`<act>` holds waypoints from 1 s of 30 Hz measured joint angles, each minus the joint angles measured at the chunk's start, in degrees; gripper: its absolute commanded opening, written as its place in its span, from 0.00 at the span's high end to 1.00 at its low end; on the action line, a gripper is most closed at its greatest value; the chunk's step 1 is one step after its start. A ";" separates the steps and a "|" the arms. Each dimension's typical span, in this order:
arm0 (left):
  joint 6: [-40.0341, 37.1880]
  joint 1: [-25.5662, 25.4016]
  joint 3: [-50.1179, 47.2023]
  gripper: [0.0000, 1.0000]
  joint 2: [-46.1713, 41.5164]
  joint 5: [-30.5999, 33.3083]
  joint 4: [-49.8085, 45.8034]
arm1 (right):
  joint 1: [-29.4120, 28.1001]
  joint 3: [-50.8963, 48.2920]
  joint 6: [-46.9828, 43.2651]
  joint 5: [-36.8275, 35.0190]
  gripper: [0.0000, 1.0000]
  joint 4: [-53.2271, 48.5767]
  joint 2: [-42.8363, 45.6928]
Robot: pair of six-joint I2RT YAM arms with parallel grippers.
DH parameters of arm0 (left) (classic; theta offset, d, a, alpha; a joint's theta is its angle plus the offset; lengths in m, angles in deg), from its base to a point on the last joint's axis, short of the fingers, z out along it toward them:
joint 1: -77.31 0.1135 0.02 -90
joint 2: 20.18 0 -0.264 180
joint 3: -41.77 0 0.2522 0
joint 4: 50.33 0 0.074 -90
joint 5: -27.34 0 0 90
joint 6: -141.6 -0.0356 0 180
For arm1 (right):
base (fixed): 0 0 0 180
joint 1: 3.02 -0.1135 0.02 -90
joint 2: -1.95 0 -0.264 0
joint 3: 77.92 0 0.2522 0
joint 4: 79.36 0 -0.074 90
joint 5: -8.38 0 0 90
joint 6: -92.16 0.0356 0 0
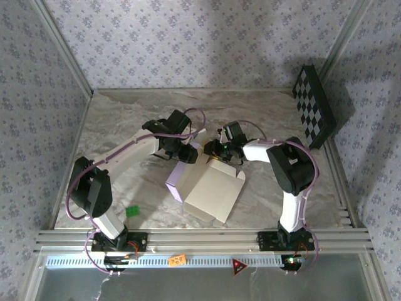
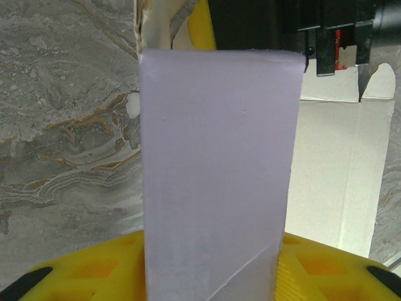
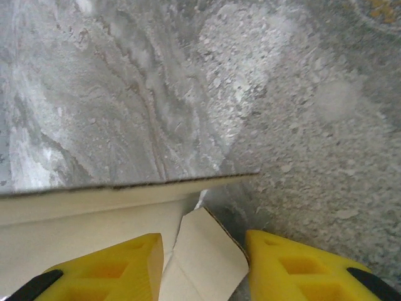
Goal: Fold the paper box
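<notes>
The paper box [image 1: 213,191] is lying mid-table between the two arms, its broad cream face turned up and a lavender side [image 1: 177,185] showing along its left edge. Both arms are reaching in over its far end.

The left gripper [image 1: 190,152] is sitting at the far left corner. From its wrist, a tall lavender panel [image 2: 216,157] is rising right in front of the yellow fingers [image 2: 88,273] and covering the gap between them. Whether that claw is clenched on the card or only resting against it cannot be told. To the right of the panel, a cream sheet [image 2: 332,163] is spreading across the marble table [image 2: 62,125].

The right gripper [image 1: 216,150] is hovering just beside the left one at the box's far edge. Its own fingers [image 3: 307,269] are standing apart, partly closed. A small cream flap [image 3: 203,257] is lying in the gap between them, just below a long cream edge [image 3: 94,200].

At the far right a checkerboard panel [image 1: 315,106] is standing, and a small green piece [image 1: 132,211] is sitting near the left arm.
</notes>
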 measured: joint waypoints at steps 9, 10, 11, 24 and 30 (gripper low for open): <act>0.02 0.00 0.00 0.54 0.00 0.00 -0.07 | -0.83 -2.10 1.05 1.49 0.60 2.89 2.69; 0.02 0.00 0.00 0.54 0.00 0.00 -0.07 | -0.98 -2.10 1.11 1.62 0.59 3.08 2.80; 0.07 0.00 0.00 0.54 0.00 0.02 -0.07 | -1.18 -2.10 1.29 1.86 0.60 3.37 2.86; 0.87 0.04 0.00 0.54 0.00 0.90 -0.17 | -3.96 -4.90 5.27 3.67 0.47 7.45 2.91; 0.92 0.02 0.00 0.54 0.00 0.87 -0.92 | -4.72 -6.60 7.45 4.70 0.43 10.56 2.95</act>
